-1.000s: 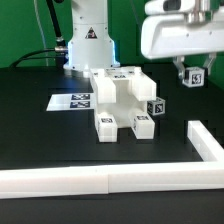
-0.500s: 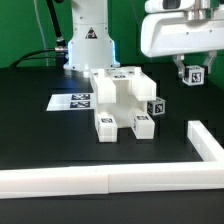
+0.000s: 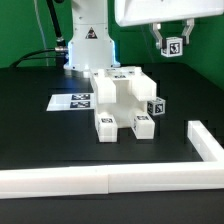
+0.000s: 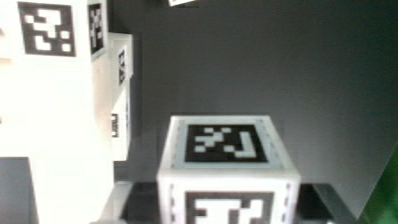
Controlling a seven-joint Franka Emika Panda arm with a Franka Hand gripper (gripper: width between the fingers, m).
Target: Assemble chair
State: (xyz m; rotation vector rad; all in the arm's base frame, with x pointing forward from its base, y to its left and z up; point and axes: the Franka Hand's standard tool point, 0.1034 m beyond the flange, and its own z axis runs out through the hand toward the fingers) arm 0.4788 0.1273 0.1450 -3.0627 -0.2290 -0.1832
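Exterior view: gripper (image 3: 172, 48) closed to a narrow gap on a small tagged cube (image 3: 172, 44), held in the air above the chair (image 3: 120, 100) and off to the exterior view's right of it. The chair stands part-built on the black table (image 3: 40, 140). The marker board (image 3: 70, 101) lies just beside the chair, on the exterior view's left.

Wrist view: cube clamped between both fingers (image 4: 135, 206), well apart from the chair, two tag faces showing.

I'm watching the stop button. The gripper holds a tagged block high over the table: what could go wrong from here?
1. The block is pinched only at the gripper's tips, high up; a slip would likely drop it.
2. The chair looks unclamped on the table; a misaligned insertion could shove or tip it.
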